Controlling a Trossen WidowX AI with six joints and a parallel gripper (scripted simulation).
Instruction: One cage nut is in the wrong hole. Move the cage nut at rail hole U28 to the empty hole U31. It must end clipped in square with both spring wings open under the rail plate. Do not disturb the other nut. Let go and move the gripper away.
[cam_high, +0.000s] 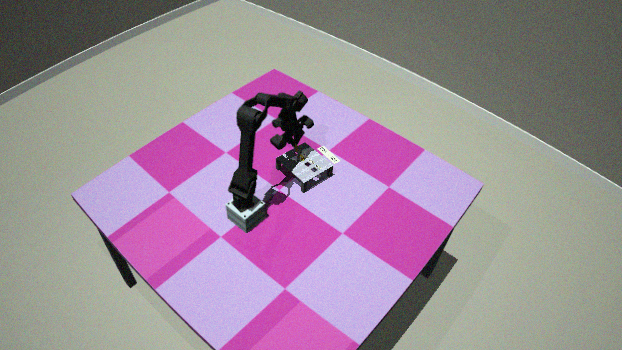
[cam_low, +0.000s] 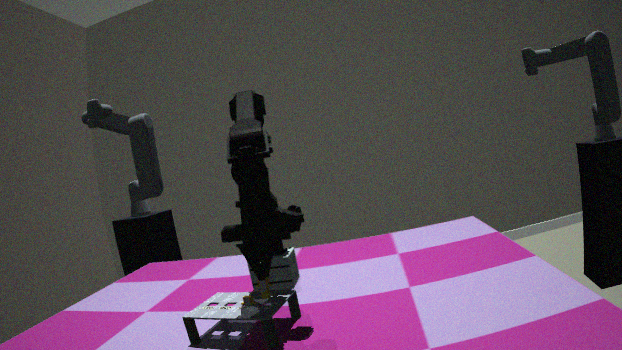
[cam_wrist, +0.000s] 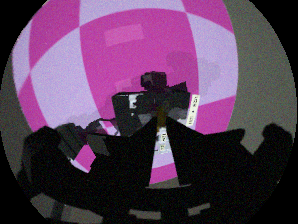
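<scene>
The gripper (cam_high: 295, 145) (cam_low: 264, 281) (cam_wrist: 161, 116) points down over the shaded end of the rail plate (cam_high: 303, 173) (cam_low: 199, 313). Its narrow fingers are shut on a small yellow-brass cage nut (cam_low: 265, 288) (cam_wrist: 161, 121), at or just above the plate; the gap to the plate cannot be told. Another yellow piece (cam_low: 247, 300), seemingly the other nut, is at the plate beside the fingertips. Two empty square holes (cam_high: 307, 164) (cam_low: 230, 304) show in the lit part. The hole numbers are not legible, and the nuts' spring wings are hidden or too small to see.
A grey slotted panel (cam_low: 289, 272) stands tilted behind the plate. A white label strip (cam_high: 328, 154) (cam_wrist: 193, 110) lies along the plate's far side. The plate stands on dark legs (cam_low: 191, 330) on the checkered table (cam_high: 285, 250). Two other arms stand on pedestals in the background.
</scene>
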